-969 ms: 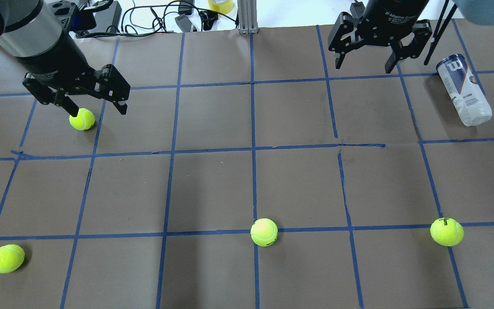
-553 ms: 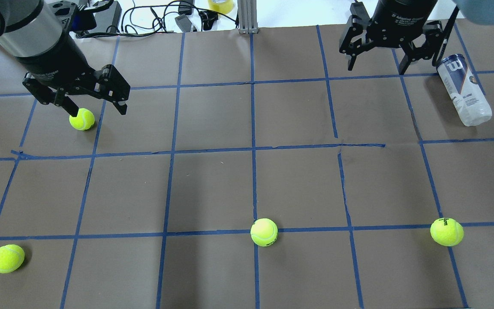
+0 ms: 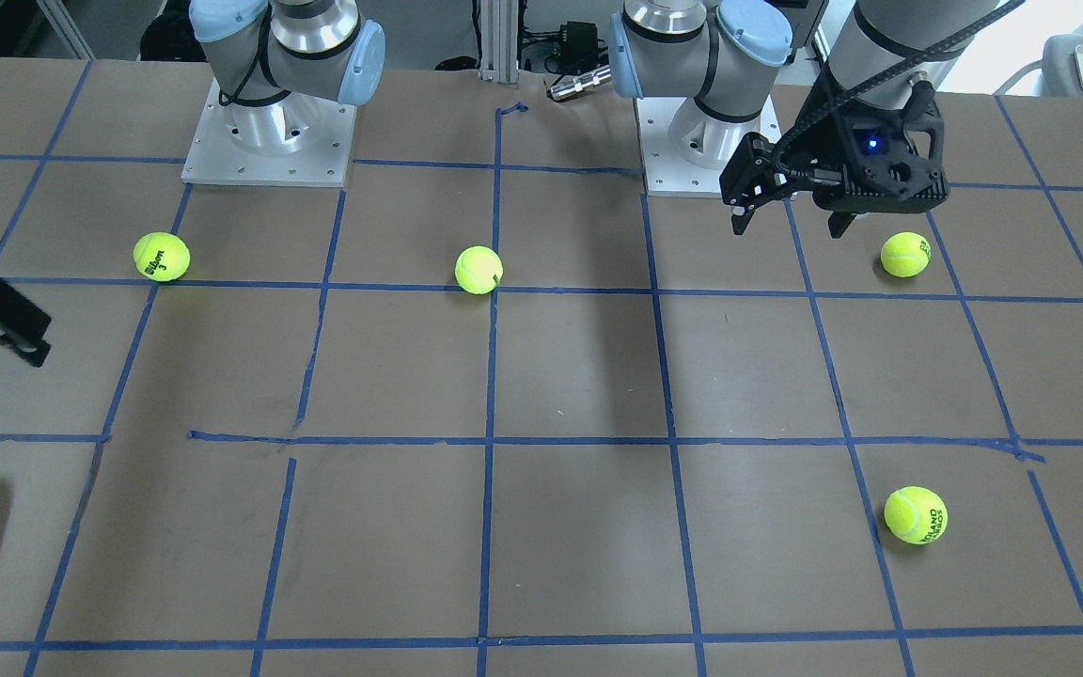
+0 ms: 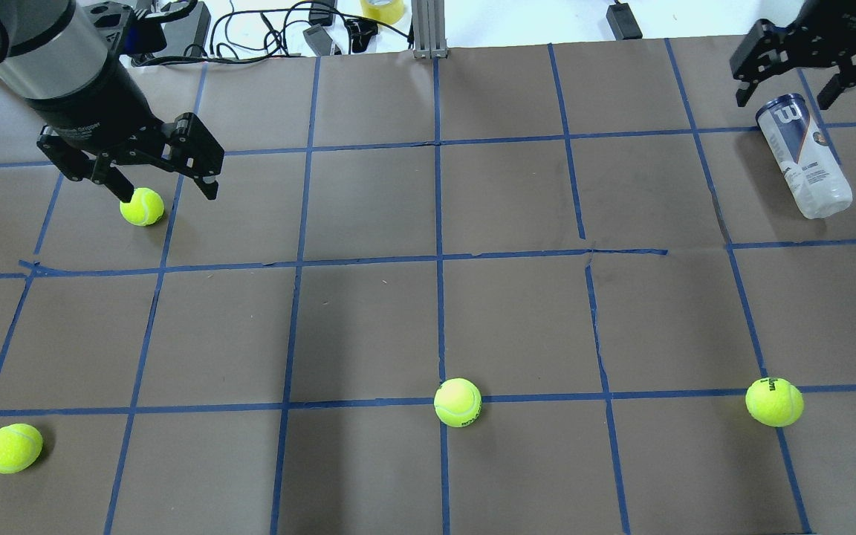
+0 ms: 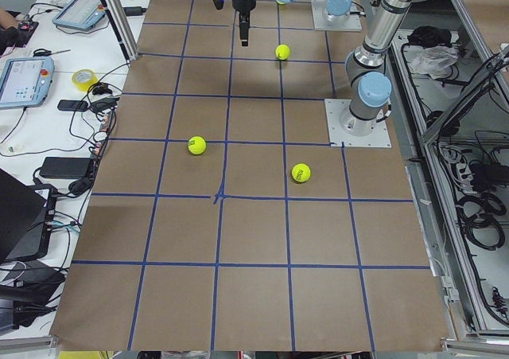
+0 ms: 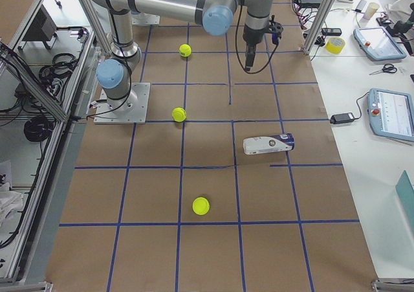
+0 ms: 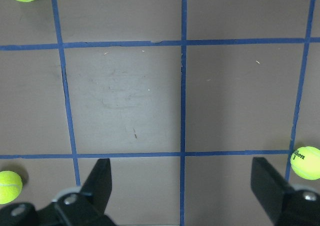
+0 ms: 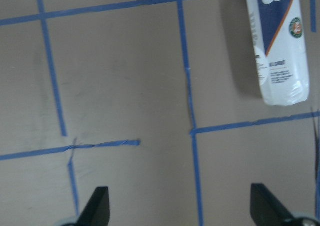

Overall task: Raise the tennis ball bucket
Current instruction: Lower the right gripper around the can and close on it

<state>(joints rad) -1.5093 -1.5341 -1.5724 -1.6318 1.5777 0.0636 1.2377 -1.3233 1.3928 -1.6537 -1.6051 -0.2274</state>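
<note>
With its two fingers spread wide and nothing between them, the right gripper [image 8: 182, 208] hangs above the table [image 4: 368, 319], a brown-papered surface gridded in blue tape. Its wrist view shows only paper and tape lines between the fingertips. The tennis ball bucket [image 4: 803, 156] appears in that view's upper right, outside the span of the fingers. The white and navy tube lies on its side near the table's right edge. Its dark-rimmed end points toward the right gripper, which is raised just past it in the overhead view and is not touching it.

Across the table, the left gripper [image 4: 168, 192] also hangs with its jaws apart and empty. A yellow-green tennis ball [image 4: 142, 206] rests on the paper well away from its fingers [image 4: 122, 186].

Three more loose balls sit on the robot's side of the grid: one at the middle [image 4: 458, 402], one toward the right [image 4: 774, 401] and one at the left corner [image 4: 12, 447].
</note>
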